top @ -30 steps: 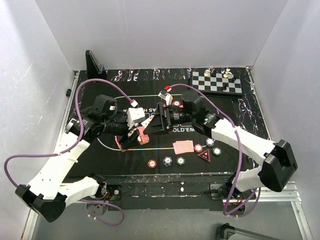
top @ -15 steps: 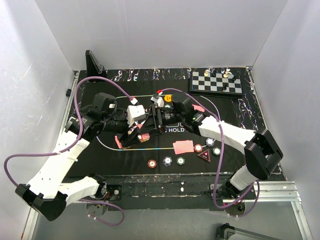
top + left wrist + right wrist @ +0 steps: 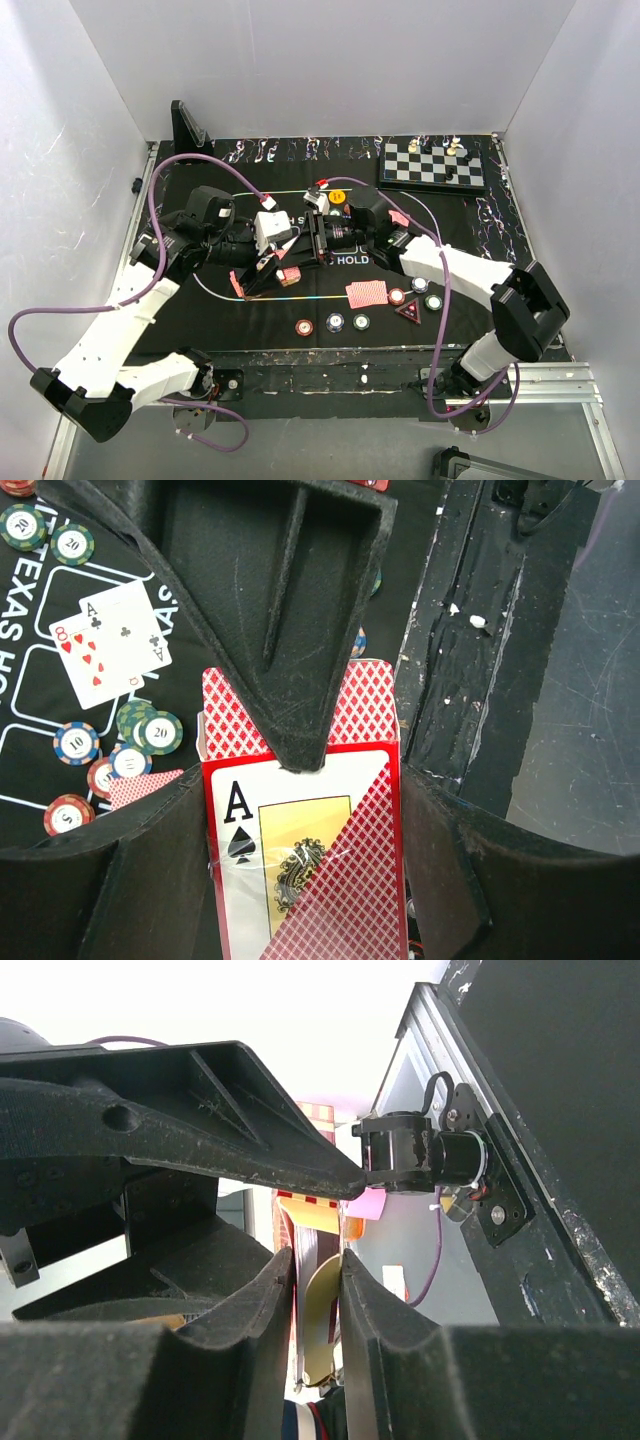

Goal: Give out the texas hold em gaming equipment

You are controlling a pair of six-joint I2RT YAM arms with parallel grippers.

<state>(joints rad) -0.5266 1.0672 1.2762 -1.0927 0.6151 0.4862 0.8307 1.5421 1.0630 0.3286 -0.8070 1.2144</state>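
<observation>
A red card box with an ace of spades on its face is held a little above the mat, my left gripper shut on its sides. In the top view the box hangs between both grippers at mat centre-left. My right gripper reaches in from the right. One of its fingers lies over the box's open flap end. In the right wrist view its jaws pinch that end, with card edges and a flap between the pads. A red-backed card, chips and a red triangular marker lie near the front.
A chessboard with pieces sits at the back right and a black stand at the back left. A yellow button lies behind the right wrist. Two face-up cards and several chips lie on the mat below the box.
My right gripper has moved left up to the card box and its jaws have come together on the open end. The left gripper has kept the box nearly still.
</observation>
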